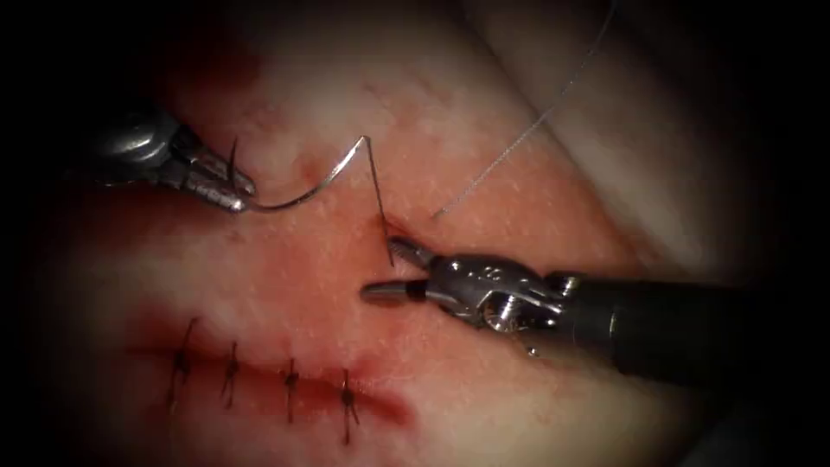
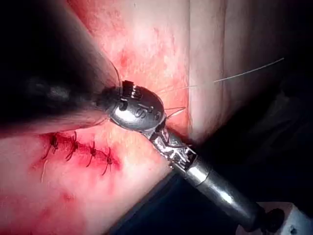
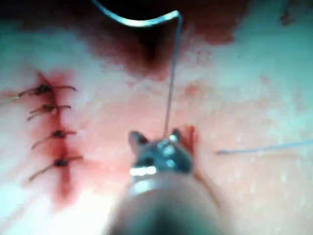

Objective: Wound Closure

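Observation:
My left tool [image 1: 238,195] is shut on the curved needle [image 1: 303,192] close to its pointed end. The needle arcs to the right, free of the tissue [image 1: 484,182], above the middle and right part of the stitched cut [image 1: 259,374]. Dark thread [image 1: 377,195] drops from the needle's tail to my right tool [image 1: 382,270]. Its jaws stand open, and the thread ends beside the upper jaw at a red spot on the tissue. The right wrist view shows that thread [image 3: 171,73] running from the needle [image 3: 142,20] to the open right tool [image 3: 155,139].
Several dark stitches [image 1: 290,380] hold the cut, with red fluid [image 1: 389,406] at its right end. A pale loose thread [image 1: 519,138] lies on the tissue and runs up to the right. In the left wrist view the right tool's wrist [image 2: 142,110] sits to the right of the stitches [image 2: 80,149].

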`<state>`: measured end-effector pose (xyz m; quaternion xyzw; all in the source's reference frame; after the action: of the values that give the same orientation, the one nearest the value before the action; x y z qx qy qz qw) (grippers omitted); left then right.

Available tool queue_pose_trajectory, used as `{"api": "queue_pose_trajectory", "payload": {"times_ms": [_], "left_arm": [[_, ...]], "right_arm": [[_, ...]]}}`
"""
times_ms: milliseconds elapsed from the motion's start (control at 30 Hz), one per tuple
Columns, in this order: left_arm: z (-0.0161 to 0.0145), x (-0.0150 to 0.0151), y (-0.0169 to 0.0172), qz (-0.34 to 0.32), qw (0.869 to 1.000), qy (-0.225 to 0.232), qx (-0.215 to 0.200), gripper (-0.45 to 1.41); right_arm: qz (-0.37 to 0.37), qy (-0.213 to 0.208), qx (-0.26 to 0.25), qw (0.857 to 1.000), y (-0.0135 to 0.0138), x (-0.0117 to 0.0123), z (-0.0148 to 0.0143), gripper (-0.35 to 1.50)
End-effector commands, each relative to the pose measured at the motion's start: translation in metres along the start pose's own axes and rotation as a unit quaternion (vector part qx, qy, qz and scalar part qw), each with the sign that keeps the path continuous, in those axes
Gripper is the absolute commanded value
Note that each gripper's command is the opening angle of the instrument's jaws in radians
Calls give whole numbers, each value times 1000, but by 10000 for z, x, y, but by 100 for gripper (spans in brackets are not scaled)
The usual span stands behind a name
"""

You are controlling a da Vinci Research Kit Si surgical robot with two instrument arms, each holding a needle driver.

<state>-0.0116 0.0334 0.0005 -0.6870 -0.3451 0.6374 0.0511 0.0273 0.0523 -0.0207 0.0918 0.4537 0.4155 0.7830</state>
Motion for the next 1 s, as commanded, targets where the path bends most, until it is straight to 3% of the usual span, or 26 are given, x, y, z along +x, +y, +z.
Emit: {"api": "queue_pose_trajectory", "payload": {"times_ms": [33, 67, 100, 133, 367, 400, 600, 967, 1000], "left_arm": [[5, -5, -2, 0, 1000, 1, -2, -35], [5, -4, -2, 3, 1000, 2, -2, -35], [5, -4, -2, 3, 1000, 4, -3, -35], [5, -4, -3, 3, 1000, 4, -3, -35], [2, -14, -9, 8, 1000, 3, 5, -35], [0, -22, -12, 10, 1000, 1, 14, -35], [-6, -32, -4, 12, 1000, 0, 28, -35], [-23, -35, 8, 23, 998, 7, 58, -35], [-25, -36, 8, 25, 998, 7, 61, -35]], "right_arm": [[0, -1, 2, 1000, -2, -4, 7, 91], [-3, -5, 6, 1000, -2, -4, 7, 48], [-12, -7, 13, 1000, -2, -5, 5, -14], [-19, -11, 19, 1000, -2, -5, 0, -35], [-18, -25, 36, 999, -16, 4, -23, -35], [-21, -36, 57, 997, -33, 5, -34, -35], [-33, -50, 90, 994, -74, 15, -49, -35], [-21, -51, 158, 986, -125, 28, -59, -35], [-22, -46, 161, 986, -125, 28, -59, -23]]}}
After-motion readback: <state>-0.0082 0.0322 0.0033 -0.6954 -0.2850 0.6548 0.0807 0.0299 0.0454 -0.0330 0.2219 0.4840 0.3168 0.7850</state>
